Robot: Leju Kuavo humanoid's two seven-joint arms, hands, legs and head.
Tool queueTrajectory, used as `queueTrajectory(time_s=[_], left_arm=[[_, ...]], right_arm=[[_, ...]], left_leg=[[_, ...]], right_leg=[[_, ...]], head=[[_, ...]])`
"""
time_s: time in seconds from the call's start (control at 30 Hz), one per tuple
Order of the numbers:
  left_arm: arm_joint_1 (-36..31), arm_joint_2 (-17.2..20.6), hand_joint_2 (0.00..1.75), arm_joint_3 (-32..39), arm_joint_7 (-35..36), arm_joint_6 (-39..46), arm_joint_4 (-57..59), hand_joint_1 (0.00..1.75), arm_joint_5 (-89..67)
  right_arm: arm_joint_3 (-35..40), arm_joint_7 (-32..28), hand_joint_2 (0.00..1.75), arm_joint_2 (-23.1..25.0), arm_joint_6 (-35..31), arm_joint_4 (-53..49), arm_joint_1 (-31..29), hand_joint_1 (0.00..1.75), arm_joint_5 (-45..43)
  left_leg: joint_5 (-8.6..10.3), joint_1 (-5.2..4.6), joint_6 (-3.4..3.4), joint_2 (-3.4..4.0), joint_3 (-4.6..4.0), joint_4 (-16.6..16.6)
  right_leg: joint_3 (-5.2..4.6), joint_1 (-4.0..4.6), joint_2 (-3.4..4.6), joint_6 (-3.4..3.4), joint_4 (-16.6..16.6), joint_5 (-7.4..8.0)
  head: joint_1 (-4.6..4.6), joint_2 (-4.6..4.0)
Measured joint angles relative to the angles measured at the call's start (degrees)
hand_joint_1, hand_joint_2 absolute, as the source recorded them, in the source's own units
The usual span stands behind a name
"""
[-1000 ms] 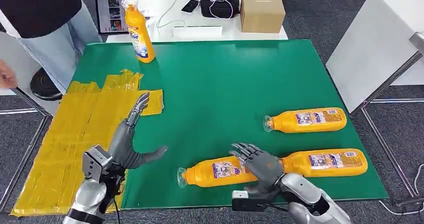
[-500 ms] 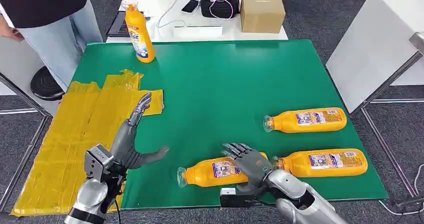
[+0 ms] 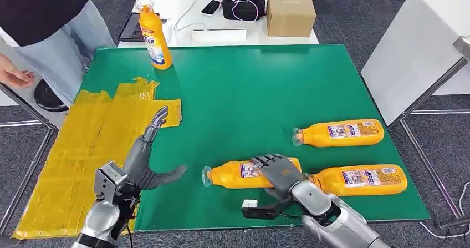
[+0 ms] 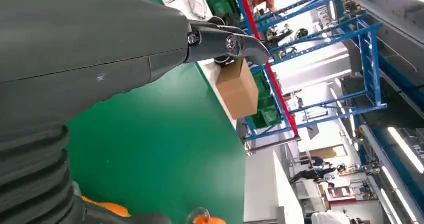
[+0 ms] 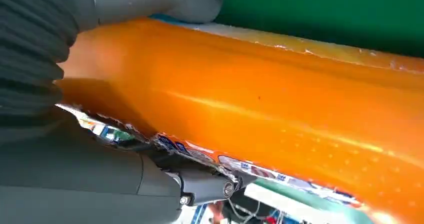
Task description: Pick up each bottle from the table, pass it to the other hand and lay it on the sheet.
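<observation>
Your right hand (image 3: 279, 172) grips the near bottle (image 3: 244, 173) — lift it level toward your left hand (image 3: 145, 158), which waits with fingers spread just beside the yellow sheet (image 3: 83, 148).

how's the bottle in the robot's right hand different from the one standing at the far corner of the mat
The held bottle lies on its side near the mat's front edge; the far bottle stands upright at the back left. The right hand grips the held bottle, while nothing touches the far bottle. The held bottle's cap end points toward the yellow sheet; the far bottle's cap end points up. Both are orange with a printed label.
</observation>
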Motion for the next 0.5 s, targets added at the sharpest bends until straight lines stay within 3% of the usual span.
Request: queueTrajectory(time_s=[0.27, 0.5], left_arm=[[0.3, 0.0, 1.75, 0.0, 0.0, 0.0, -0.1, 0.0, 0.0], [1.9, 0.0, 1.75, 0.1, 0.4, 0.0, -1.8, 0.0, -0.6]], right_arm=[[0.2, -0.8, 1.75, 0.8, -2.3, 1.3, -0.9, 1.75, -0.6], [-3.8, -0.6, 1.75, 4.2, -8.3, -0.9, 3.7, 1.75, -1.8]], left_leg=[[0.01, 0.01, -0.01, 0.01, 0.03, 0.0], [-0.01, 0.01, -0.02, 0.02, -0.11, 0.0]], right_leg=[[0.02, 0.01, 0.0, 0.0, 0.0, 0.0], [-0.12, 0.01, 0.0, 0.0, 0.0, 0.0]], head=[[0.0, 0.0], [0.0, 0.0]])
